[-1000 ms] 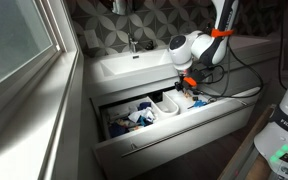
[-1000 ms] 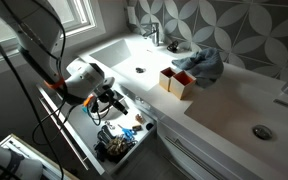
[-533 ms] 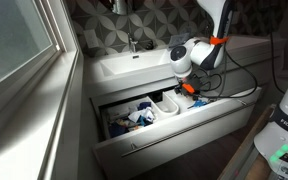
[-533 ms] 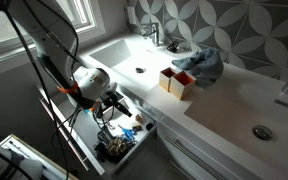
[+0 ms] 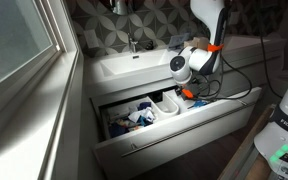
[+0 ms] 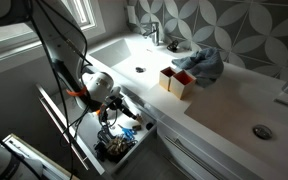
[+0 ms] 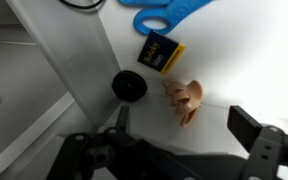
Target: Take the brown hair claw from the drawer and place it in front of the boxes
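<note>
In the wrist view the brown hair claw (image 7: 185, 99) lies on the white floor of a drawer bin. My gripper (image 7: 184, 122) is open and hangs just above it, one dark finger (image 7: 258, 137) to the right and the other at the lower left, touching nothing. The claw sits near the gap between them. In both exterior views the gripper (image 5: 190, 91) (image 6: 112, 108) reaches down into the open white drawer (image 5: 174, 132) (image 6: 84, 150). The claw itself is small but can be made out in the second one. The boxes (image 6: 177, 82) stand on the counter beside the sink.
Next to the claw lie a black round cap (image 7: 129, 86), a small yellow-and-black packet (image 7: 161, 50) and blue scissor handles (image 7: 169, 12). The drawer's other bins hold clutter (image 5: 134, 115). A blue cloth (image 6: 202, 62) lies behind the boxes. Basin (image 5: 129, 65) and tap sit above.
The arm has come lower and further over the open drawer, bringing the gripper down into the bin. The jaws stay open and nothing has been picked up.
</note>
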Controlling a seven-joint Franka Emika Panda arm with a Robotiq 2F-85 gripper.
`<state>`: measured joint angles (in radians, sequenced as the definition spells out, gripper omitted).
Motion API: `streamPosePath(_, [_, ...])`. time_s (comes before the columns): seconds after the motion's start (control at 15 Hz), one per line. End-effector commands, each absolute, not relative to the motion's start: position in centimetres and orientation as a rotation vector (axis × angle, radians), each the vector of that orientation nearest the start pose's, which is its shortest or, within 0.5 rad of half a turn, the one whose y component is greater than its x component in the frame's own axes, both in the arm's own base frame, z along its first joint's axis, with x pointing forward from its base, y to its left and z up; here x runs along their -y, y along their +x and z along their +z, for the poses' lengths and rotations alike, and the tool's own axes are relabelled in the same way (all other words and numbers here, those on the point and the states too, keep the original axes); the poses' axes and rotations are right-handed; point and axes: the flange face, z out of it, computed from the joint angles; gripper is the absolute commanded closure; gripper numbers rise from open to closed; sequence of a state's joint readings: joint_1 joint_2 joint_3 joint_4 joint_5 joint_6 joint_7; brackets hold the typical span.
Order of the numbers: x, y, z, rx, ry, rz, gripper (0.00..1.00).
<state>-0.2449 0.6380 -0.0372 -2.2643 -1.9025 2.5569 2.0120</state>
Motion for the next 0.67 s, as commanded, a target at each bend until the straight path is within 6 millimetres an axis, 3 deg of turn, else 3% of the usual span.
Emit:
streamPosePath(0.0, [11.8,44.9,3.6,0.587,2.407,0.558,0.0])
streamPosePath(0.2, [11.9,45.4,2.9,0.615,2.401,0.582,0.01])
streamPosePath(0.33, [12.0,45.6,2.5,0.633,2.395,0.594,0.11])
streamPosePath(0.53, [12.3,45.7,2.2,0.668,2.372,0.604,0.36])
streamPosePath(0.6, [12.4,45.8,2.2,0.676,2.365,0.609,0.38])
